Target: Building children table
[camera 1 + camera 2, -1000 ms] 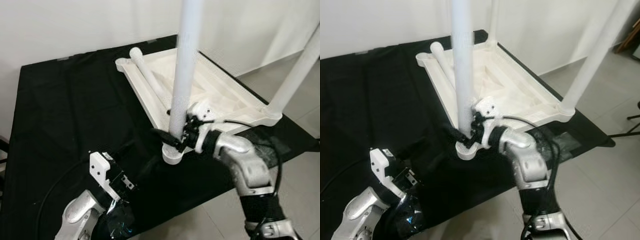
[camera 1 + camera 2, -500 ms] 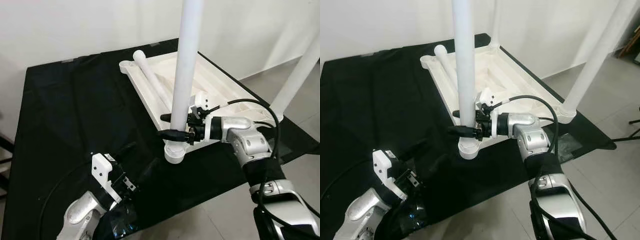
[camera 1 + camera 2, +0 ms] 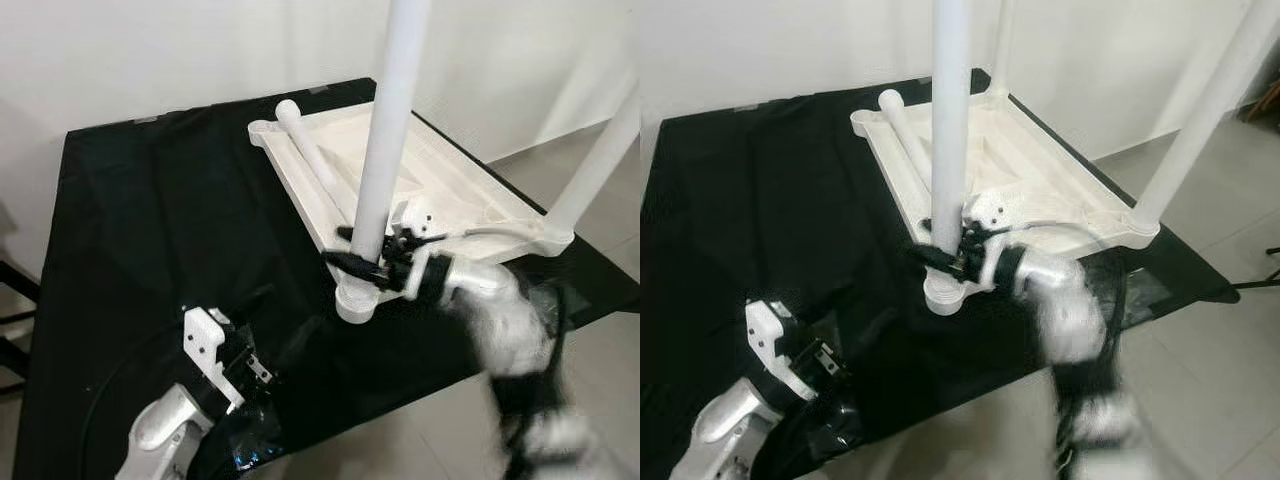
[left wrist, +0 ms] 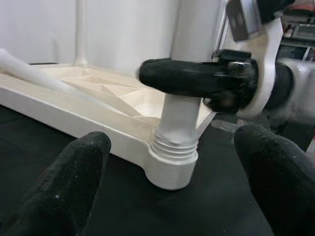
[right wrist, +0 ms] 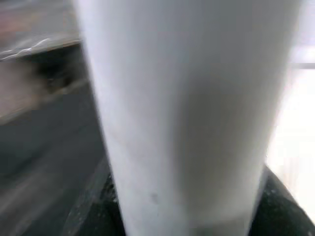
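One table leg (image 3: 388, 140) upright, right gripper (image 3: 362, 262) clamping base.

Upturned tabletop (image 3: 440, 185) on the mat (image 3: 160, 230) — upright leg (image 3: 385, 150) at its near corner, loose leg (image 3: 310, 160) inside.

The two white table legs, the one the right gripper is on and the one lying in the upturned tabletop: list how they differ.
1. The gripped leg stands upright in a corner socket; the loose leg lies flat inside the tabletop.
2. The right gripper is clamped round the gripped leg near its base; nothing touches the loose leg.
3. The gripped leg's threaded end sits in its socket; the loose leg is not yet fitted.

Both are plain white round tubes.
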### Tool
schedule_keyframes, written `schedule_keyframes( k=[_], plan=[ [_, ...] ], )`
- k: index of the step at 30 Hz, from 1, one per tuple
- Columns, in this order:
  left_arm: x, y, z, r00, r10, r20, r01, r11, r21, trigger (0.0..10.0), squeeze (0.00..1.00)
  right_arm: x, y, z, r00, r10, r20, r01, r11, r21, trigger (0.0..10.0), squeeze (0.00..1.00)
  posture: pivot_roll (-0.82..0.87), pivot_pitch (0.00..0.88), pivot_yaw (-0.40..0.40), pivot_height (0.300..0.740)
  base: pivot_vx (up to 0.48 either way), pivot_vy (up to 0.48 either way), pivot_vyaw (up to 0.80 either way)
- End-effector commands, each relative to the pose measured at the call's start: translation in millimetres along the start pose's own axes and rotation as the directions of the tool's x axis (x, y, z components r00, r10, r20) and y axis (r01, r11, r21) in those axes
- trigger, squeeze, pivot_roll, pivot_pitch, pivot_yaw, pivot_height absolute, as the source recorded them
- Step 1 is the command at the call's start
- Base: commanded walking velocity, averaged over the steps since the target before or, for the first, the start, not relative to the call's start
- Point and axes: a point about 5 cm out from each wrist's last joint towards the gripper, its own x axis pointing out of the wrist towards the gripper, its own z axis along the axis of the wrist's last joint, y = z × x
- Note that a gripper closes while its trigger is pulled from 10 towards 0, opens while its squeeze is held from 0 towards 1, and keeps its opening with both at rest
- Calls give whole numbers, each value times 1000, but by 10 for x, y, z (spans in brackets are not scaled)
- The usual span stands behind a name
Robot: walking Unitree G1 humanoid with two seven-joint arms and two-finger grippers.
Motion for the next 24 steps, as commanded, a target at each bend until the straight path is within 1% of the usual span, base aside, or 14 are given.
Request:
schedule_keyframes(
  k=[1,2,3,4,5,10,13,14,15,16,17,18,23,24],
  plan=[
    [-37,1,5,1000,-7,-5,7,1000,-2,10000,0,-302,-74,-465,932,-271,-240,284,958,22,0,0,-50,174,-11,740,0,0,0],
    [-37,1,5,1000,-7,-5,7,1000,-2,10000,0,-302,-74,-465,932,-271,-240,284,958,22,0,0,-50,174,-11,740,0,0,0],
    [-41,9,2,1000,-9,-8,9,1000,-2,10000,0,-347,92,-562,930,-238,-282,241,970,-22,0,0,-59,169,-2,740,0,0,0],
    [-41,9,2,1000,-9,-8,9,1000,-2,10000,0,-347,92,-562,930,-238,-282,241,970,-22,0,0,-59,169,-2,740,0,0,0],
    [-43,15,-1,1000,-11,-9,11,1000,-3,10000,0,-357,209,-618,937,-168,-307,160,986,-49,0,0,-64,167,1,740,0,0,0],
    [-30,35,-6,1000,-16,-14,16,1000,-2,10000,0,-274,107,-559,943,-189,-275,184,982,-43,0,0,-48,159,-9,740,0,0,0],
    [-33,43,-1,1000,-4,-10,4,1000,2,10000,0,-282,128,-552,937,-207,-281,203,978,-42,0,0,-47,159,-10,740,0,0,0],
    [-34,48,3,1000,5,-6,-5,1000,3,10000,0,-293,134,-542,930,-229,-288,226,973,-46,471,0,-46,159,-10,740,0,0,0],
    [-34,50,4,1000,8,-5,-8,1000,3,10000,0,-304,150,-530,924,-246,-294,245,969,-40,9059,0,-46,159,-10,740,0,0,0],
    [-34,50,4,1000,8,-5,-8,1000,3,10000,0,-304,150,-530,924,-246,-294,245,969,-40,9059,0,-46,159,-10,740,0,0,0],
    [-31,50,4,1000,6,-4,-6,1000,2,10000,0,-297,145,-489,926,-251,-280,252,967,-36,10000,133,-47,159,-10,740,0,0,0],
    [-27,49,2,1000,1,-6,-1,1000,-1,10000,0,-264,137,-421,941,-218,-257,219,975,-26,10000,1000,-50,157,-7,740,0,0,0],
    [-17,46,-1,1000,-7,-7,7,1000,-6,10000,0,-172,140,-267,977,-84,-197,89,996,19,10000,1000,-50,157,-4,740,0,0,0],
    [-13,43,-2,1000,-9,-7,9,1000,-7,10000,0,-124,133,-154,988,17,-151,-15,1000,16,10000,1000,-49,156,-2,740,0,0,0]
  ],
)
